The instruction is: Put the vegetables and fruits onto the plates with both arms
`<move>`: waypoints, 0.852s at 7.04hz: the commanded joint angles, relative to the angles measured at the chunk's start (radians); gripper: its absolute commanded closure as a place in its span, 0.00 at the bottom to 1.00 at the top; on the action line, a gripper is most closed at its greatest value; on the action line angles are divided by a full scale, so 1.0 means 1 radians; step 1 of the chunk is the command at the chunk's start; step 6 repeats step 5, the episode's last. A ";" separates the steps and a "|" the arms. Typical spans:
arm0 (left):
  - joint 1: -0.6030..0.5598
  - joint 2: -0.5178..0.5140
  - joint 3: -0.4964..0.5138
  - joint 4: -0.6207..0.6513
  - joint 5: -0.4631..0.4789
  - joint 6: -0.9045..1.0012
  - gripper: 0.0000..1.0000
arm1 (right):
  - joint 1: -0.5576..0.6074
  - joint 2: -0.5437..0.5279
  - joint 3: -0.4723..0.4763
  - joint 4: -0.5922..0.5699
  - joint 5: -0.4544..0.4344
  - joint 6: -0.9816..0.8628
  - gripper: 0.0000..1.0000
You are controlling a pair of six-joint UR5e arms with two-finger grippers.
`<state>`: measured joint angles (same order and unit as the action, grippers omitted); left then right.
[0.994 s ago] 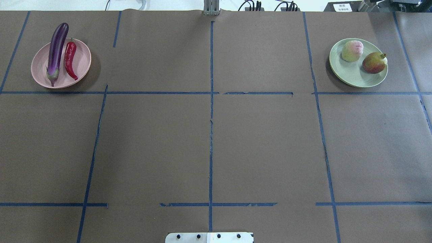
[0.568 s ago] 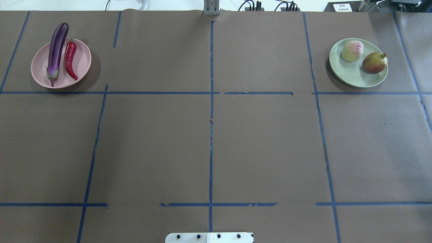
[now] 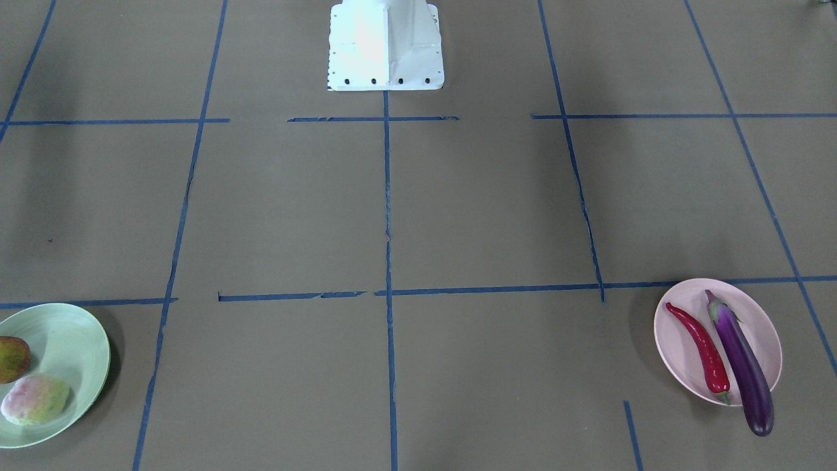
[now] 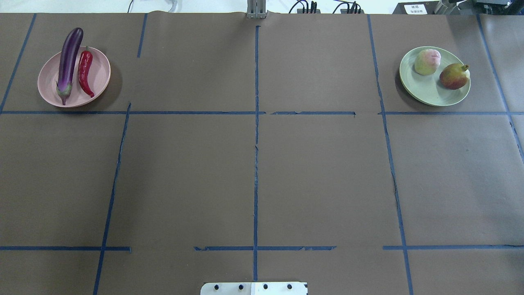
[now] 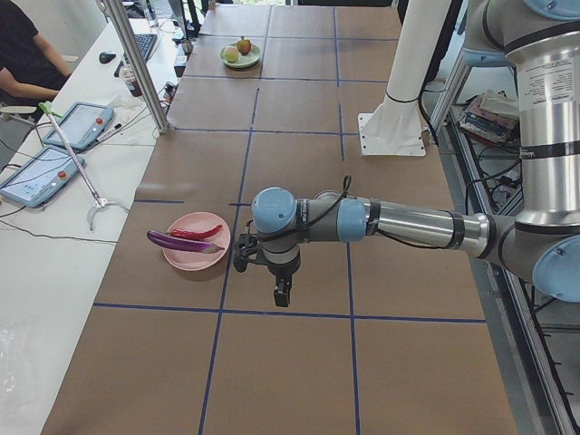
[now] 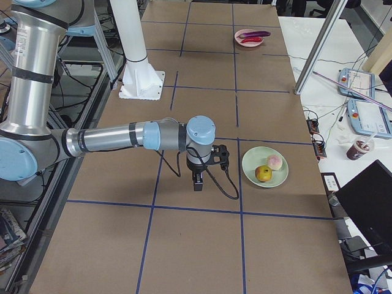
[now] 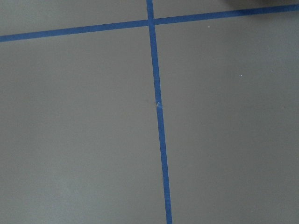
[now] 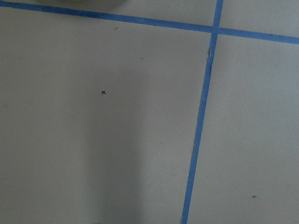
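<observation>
The purple eggplant [image 4: 68,61] and the red chili pepper [image 4: 85,71] lie side by side on the pink plate [image 4: 47,80] at the far left; the eggplant's end overhangs the rim. The pale green fruit [image 4: 427,62] and the red-yellow pomegranate-like fruit [image 4: 453,76] sit on the green plate [image 4: 430,92] at the far right. My left gripper [image 5: 282,294] shows only in the exterior left view, above the table beside the pink plate [image 5: 186,258]. My right gripper [image 6: 197,182] shows only in the exterior right view, beside the green plate [image 6: 251,165]. I cannot tell whether either is open.
The white base block [image 3: 386,46] stands at the robot's edge of the table. Blue tape lines cross the brown table cover. A side table with tablets [image 5: 54,154] and a metal post [image 5: 136,63] stand past the far edge, where a person sits.
</observation>
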<state>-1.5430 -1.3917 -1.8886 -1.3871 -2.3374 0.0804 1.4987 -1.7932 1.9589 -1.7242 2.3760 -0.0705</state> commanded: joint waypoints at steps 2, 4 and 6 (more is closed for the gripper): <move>0.001 -0.001 0.000 0.005 -0.013 -0.002 0.00 | -0.002 0.002 0.000 0.000 0.003 0.000 0.00; 0.000 0.002 0.049 0.013 -0.101 -0.002 0.00 | 0.000 0.002 0.003 0.002 0.003 -0.002 0.00; 0.000 0.000 0.051 0.010 -0.105 -0.002 0.00 | 0.000 0.002 0.003 0.002 0.005 -0.002 0.00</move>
